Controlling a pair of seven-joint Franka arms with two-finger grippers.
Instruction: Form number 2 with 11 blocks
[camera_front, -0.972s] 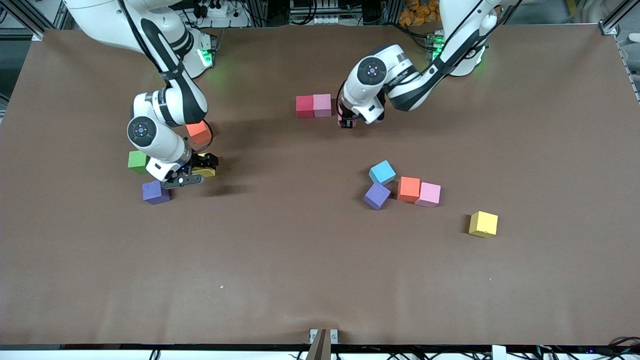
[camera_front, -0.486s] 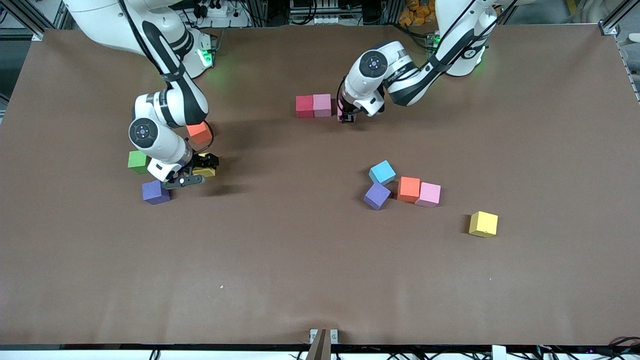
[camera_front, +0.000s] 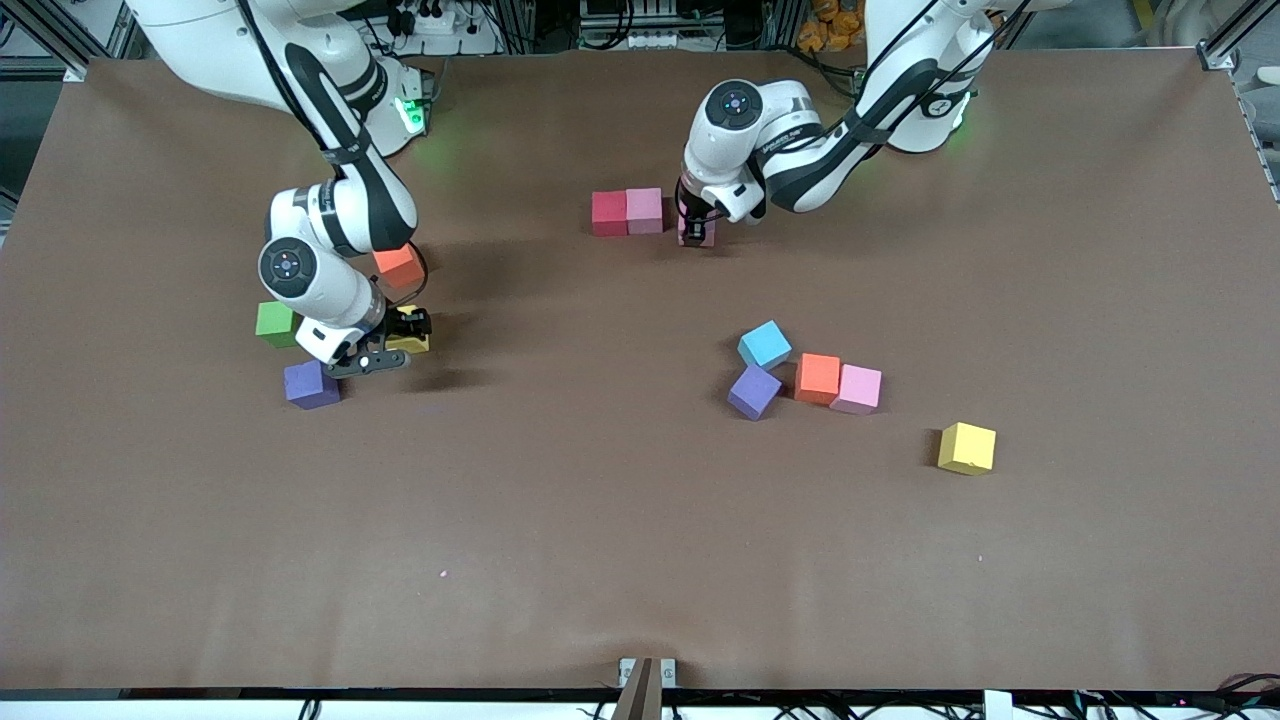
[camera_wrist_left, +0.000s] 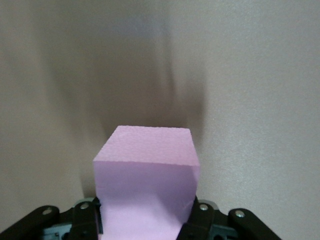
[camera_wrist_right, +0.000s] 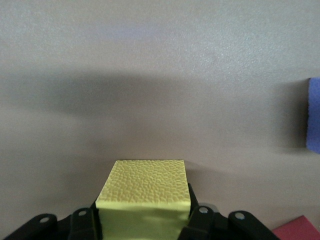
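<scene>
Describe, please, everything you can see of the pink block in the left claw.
The pink block is a small matte cube of what looks like foam, with a finely grained surface and sharp edges. The left claw is shut on two of its sides, holding it upright and square, low beside the red and pink pair.

Loads of bare table (camera_front: 560, 520) is left toward the front camera. The right gripper (camera_front: 400, 335) is boxed in by the purple block (camera_front: 311, 384), green block (camera_front: 274, 324) and orange block (camera_front: 398, 265).
</scene>
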